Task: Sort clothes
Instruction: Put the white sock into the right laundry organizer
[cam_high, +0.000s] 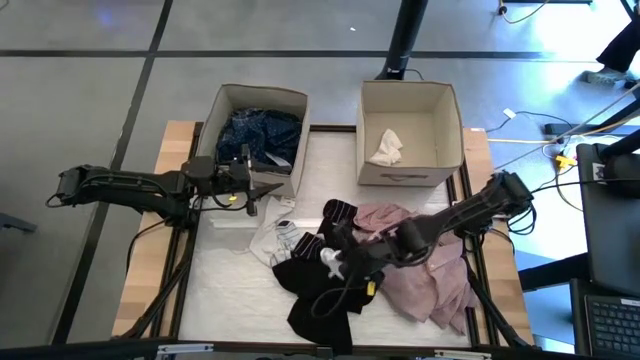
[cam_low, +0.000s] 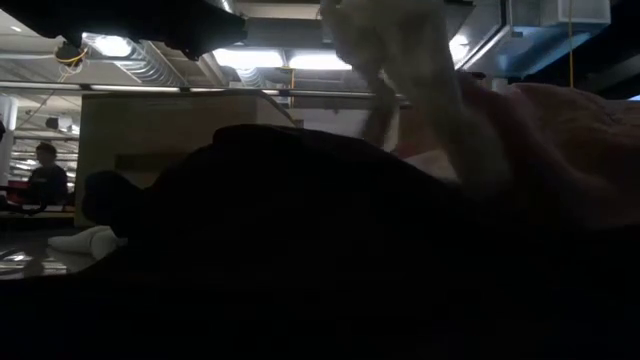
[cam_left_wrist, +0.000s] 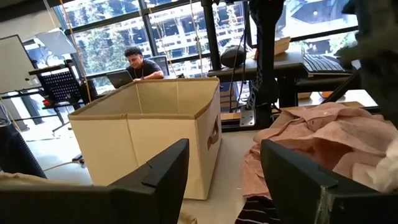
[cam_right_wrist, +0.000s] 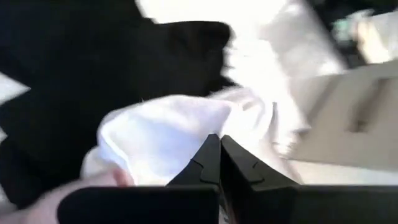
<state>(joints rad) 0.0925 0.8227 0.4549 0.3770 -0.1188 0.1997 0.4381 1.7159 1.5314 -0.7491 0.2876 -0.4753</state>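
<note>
Sorting is partly done: dark blue garments (cam_high: 258, 135) are lying in the left box (cam_high: 228, 97), a white piece (cam_high: 386, 147) in the right box (cam_high: 410, 88). The pile (cam_high: 350, 265) at lower centre is remaining on the table (cam_high: 230, 280). The right gripper (cam_high: 333, 262) fingers are clenched on a white garment (cam_right_wrist: 168, 134); the left gripper (cam_high: 252, 187) fingers are released, empty.

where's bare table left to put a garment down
Free: the near-left white mat between the left arm and the black garment, and the strip between the two boxes. Crowded: centre-right, where the pink shirt and black garment pile under the right gripper.
</note>
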